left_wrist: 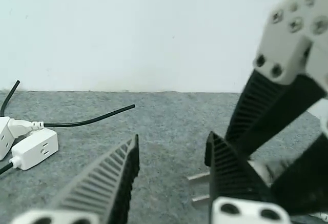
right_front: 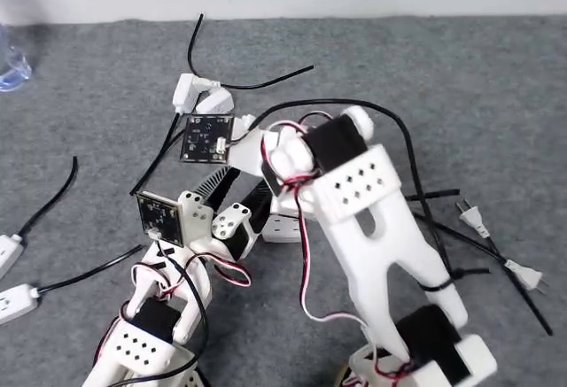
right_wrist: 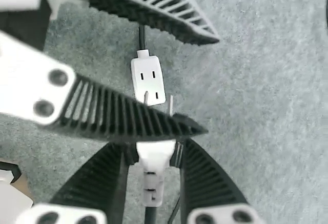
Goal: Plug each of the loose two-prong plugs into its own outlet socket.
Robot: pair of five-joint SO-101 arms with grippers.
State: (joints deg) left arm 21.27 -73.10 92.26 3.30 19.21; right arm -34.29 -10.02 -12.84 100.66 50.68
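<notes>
1. Two grippers meet at mid-frame in the high view. Your right gripper (right_wrist: 154,149) is clamped on a white plug (right_wrist: 152,158). Its prongs (right_wrist: 170,103) aim at the socket (right_wrist: 148,79) just ahead on the carpet (right_wrist: 266,106), probably held that way for a straight push.
2. Your left gripper (left_wrist: 172,147) stands open and grips nothing. Its jaws straddle just the prong tips, above the socket.
3. Two loose plugs (right_front: 474,217) (right_front: 527,274) wait at the right edge, well apart from any socket.

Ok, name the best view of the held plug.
Right wrist view: most of the plug, gripped by the right end effector. Left wrist view catches just its prongs; arms hide it from the high view.
</notes>
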